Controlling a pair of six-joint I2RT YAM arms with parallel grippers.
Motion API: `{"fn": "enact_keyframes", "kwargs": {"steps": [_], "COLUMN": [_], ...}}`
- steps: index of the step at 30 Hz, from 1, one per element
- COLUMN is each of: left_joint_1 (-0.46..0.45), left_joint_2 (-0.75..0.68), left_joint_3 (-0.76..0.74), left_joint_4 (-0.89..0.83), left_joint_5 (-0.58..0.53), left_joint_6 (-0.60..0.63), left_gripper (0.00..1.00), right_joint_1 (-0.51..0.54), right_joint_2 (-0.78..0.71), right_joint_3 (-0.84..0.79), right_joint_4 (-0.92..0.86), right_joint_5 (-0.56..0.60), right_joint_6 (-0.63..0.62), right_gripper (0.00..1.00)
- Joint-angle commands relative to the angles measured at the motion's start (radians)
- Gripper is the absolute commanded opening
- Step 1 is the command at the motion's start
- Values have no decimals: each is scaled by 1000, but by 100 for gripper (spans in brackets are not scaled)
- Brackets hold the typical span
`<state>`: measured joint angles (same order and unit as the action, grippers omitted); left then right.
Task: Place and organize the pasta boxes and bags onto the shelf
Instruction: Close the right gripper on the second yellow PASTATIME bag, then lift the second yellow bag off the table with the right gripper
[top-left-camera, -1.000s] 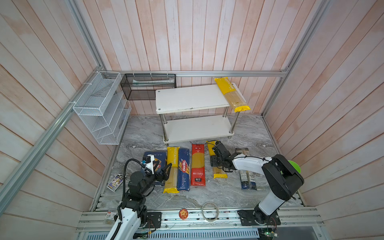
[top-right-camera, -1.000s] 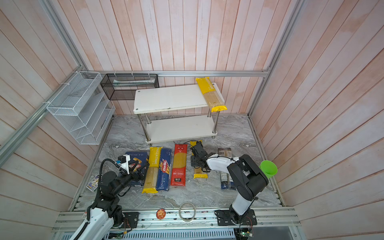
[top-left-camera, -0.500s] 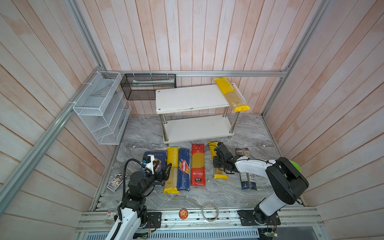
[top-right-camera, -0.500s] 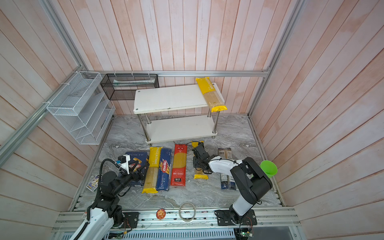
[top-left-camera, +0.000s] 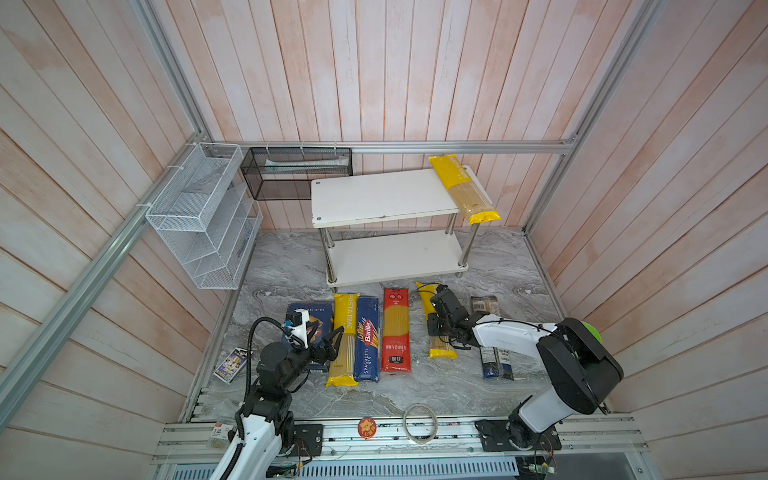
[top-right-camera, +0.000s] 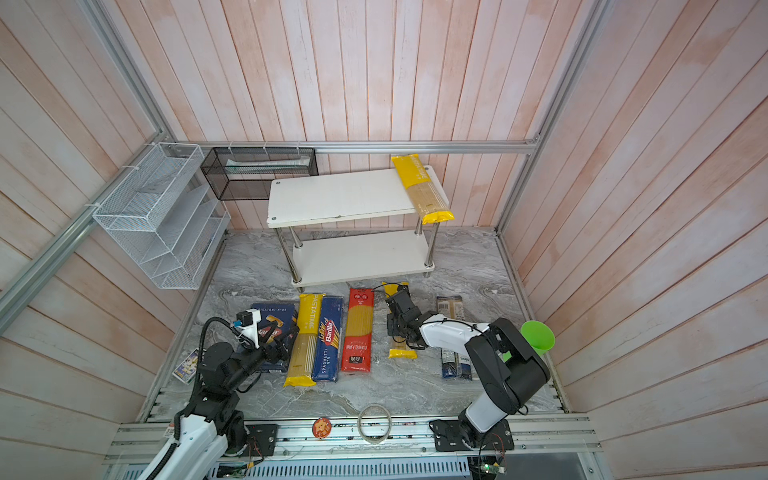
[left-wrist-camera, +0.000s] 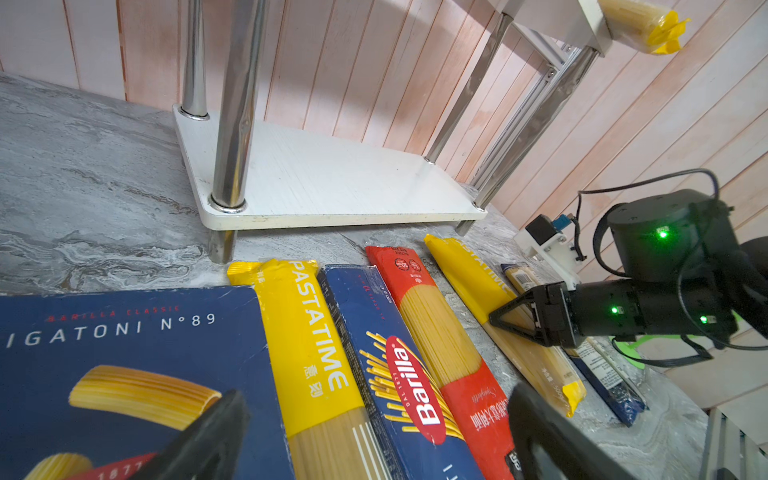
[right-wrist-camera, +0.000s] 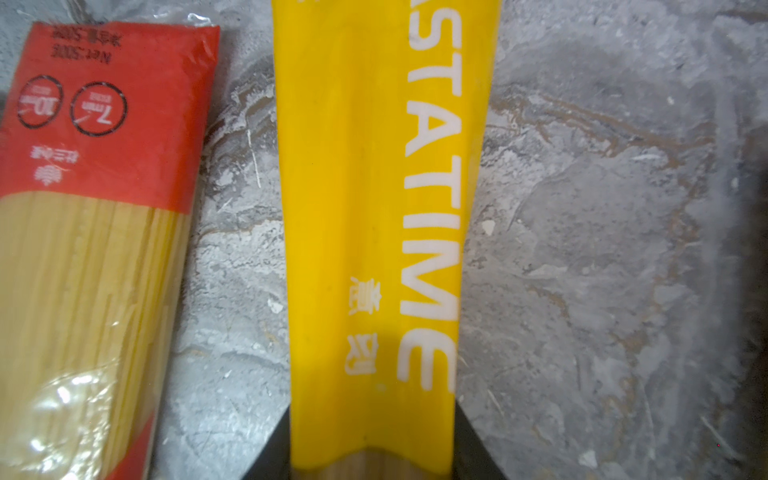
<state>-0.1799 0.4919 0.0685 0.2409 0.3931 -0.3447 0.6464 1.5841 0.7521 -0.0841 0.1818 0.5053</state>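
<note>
The yellow PASTATIME bag (right-wrist-camera: 365, 208) is laid flat at 5 o'clock of the shelf (top-left-camera: 415, 257) and clamped across its width by the right gripper (right-wrist-camera: 372, 453), presumably so it can be lifted level. Slim and glossy, it is creased lengthwise by the squeeze. The left gripper (left-wrist-camera: 376, 395) is held wide open, empty, above the rigatoni box (left-wrist-camera: 124, 353).

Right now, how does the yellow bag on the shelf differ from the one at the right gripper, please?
The shelf bag overhangs the top board's edge; the floor bag lies flat on marble. The shelf bag is untouched; the right gripper pinches the floor bag. Both are yellow spaghetti bags.
</note>
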Motion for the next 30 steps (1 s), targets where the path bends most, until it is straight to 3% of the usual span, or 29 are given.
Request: {"fn": "enact_keyframes", "kwargs": {"steps": [1, 9, 18, 30], "left_joint_1": [-4, -4, -4, -4], "left_joint_2": [2, -2, -18, -1], "left_joint_3": [6, 6, 1, 0], "left_joint_4": [23, 25, 23, 34], "left_joint_5": [23, 31, 35, 44], "left_joint_6": [1, 4, 3, 5], "left_gripper": [100, 100, 100, 100], "right_joint_1": [1, 2, 1, 1], "right_joint_2": [-46, -81, -137, -220], "right_joint_3": [-3, 37, 74, 82], "right_joint_4": [-16, -37, -122, -157], "right_joint_5": [-31, -69, -51, -142], "right_joint_6": [12, 15, -10, -51], "right_gripper": [18, 6, 1, 0]}}
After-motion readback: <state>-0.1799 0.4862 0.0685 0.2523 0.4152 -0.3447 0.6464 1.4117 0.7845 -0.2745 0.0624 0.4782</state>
